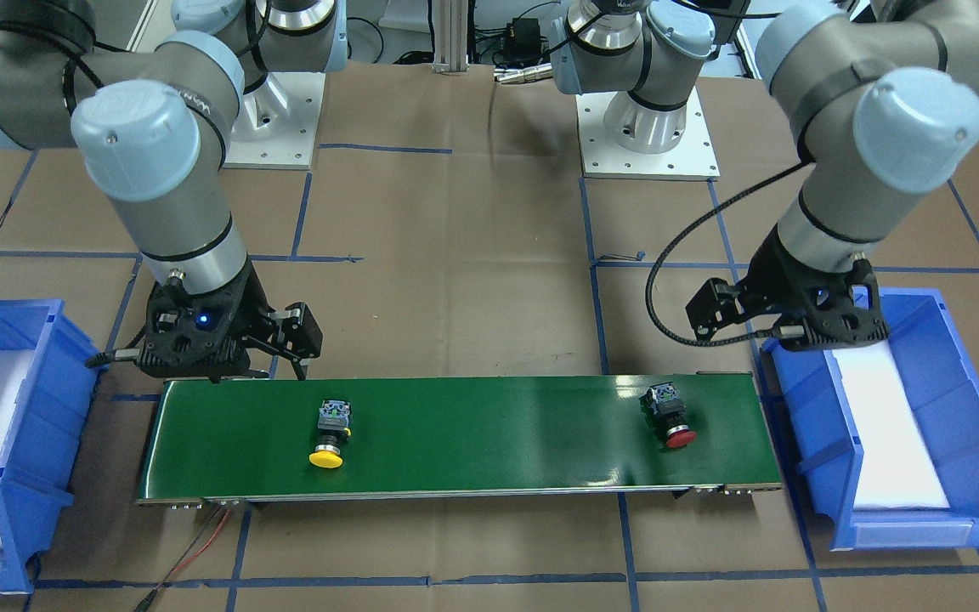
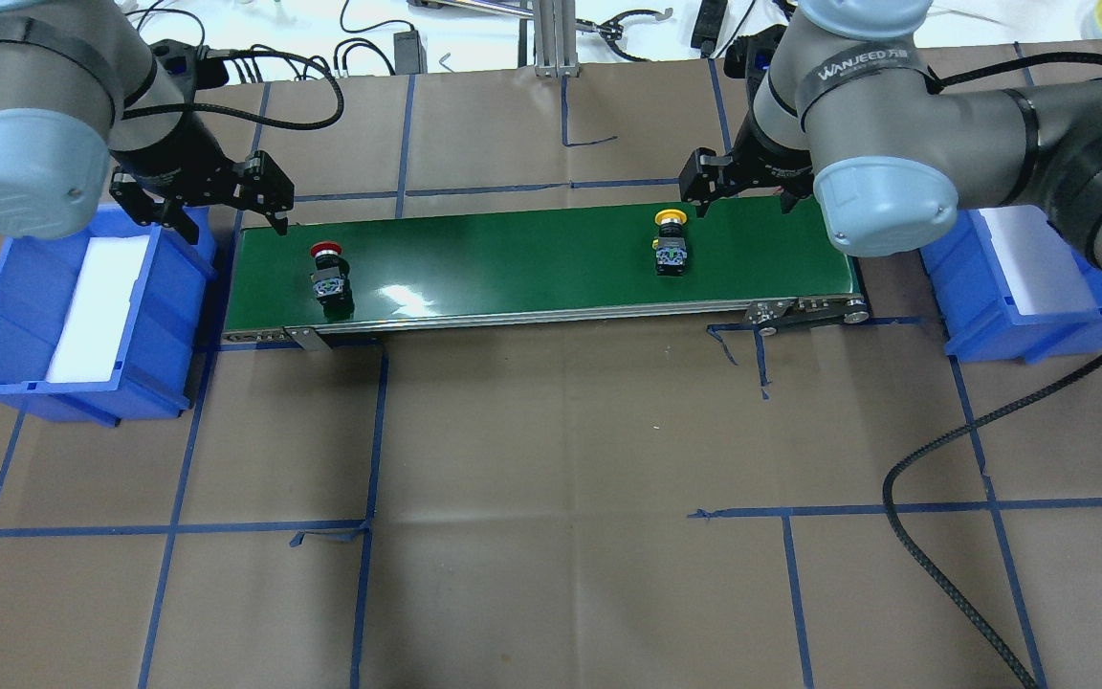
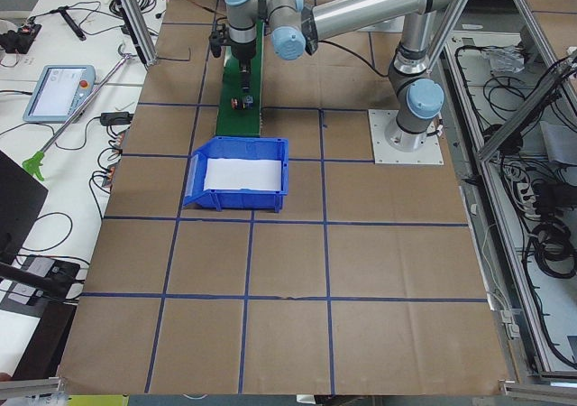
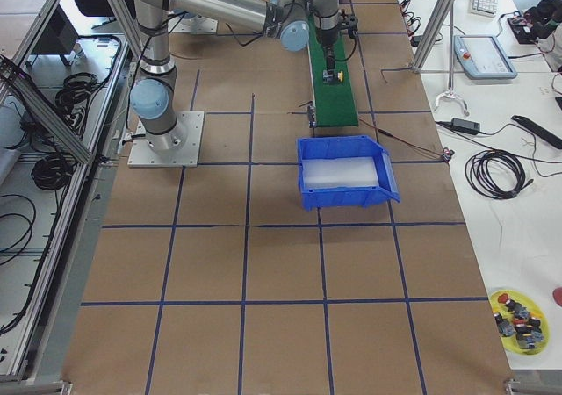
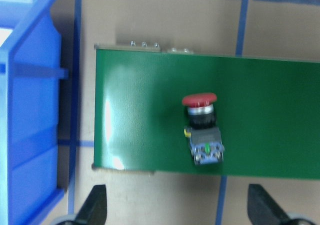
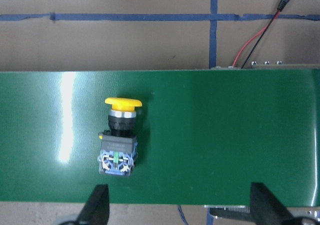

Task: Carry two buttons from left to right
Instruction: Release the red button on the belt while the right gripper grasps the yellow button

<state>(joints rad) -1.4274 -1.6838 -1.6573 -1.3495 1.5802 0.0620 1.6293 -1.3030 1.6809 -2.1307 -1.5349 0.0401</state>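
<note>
Fingers apart, left gripper (image 5: 180, 208) and right gripper (image 6: 181, 207) hover at the long green conveyor belt's (image 2: 532, 258) ends, holding neither red-capped black push-button (image 5: 202, 130) nor yellow-capped black push-button (image 6: 120, 140).

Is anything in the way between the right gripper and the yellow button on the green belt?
Nothing visible. The right gripper is open at the edge of the belt; only bare belt separates it from the yellow button.

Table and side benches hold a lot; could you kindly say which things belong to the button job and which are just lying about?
Job: red button, yellow button, green belt, left blue bin, right blue bin, left tool, right tool.
Lying about: teach pendant, coiled cable, yellow dish of parts.
</note>
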